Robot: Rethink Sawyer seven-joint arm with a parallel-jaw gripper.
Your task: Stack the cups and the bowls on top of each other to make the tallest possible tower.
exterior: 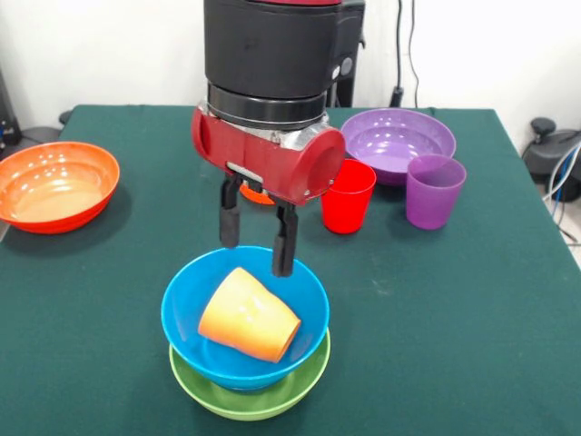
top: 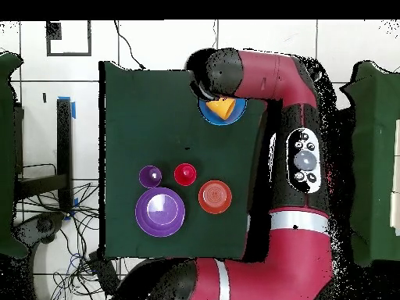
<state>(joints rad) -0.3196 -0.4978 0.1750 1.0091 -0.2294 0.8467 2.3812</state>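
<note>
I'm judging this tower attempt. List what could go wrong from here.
1. The waisted orange plastic cup lies on its side inside the deep light blue plastic bowl, so anything stacked on it would likely roll off.
2. The open gripper hangs well above that bowl's rim; descending could tip the pile on the lime green bowl.

I'm seeing a dark green counter [exterior: 472,300]. A light blue bowl [exterior: 186,318] is sitting in a lime green bowl [exterior: 300,386], an orange cup [exterior: 248,315] showing inside it. Red cup [exterior: 348,196], purple cup [exterior: 434,191], purple bowl [exterior: 390,141], orange-red bowl [exterior: 56,184]. The tool [exterior: 256,243] is showing black fingers [exterior: 285,241] under a red body.
</note>
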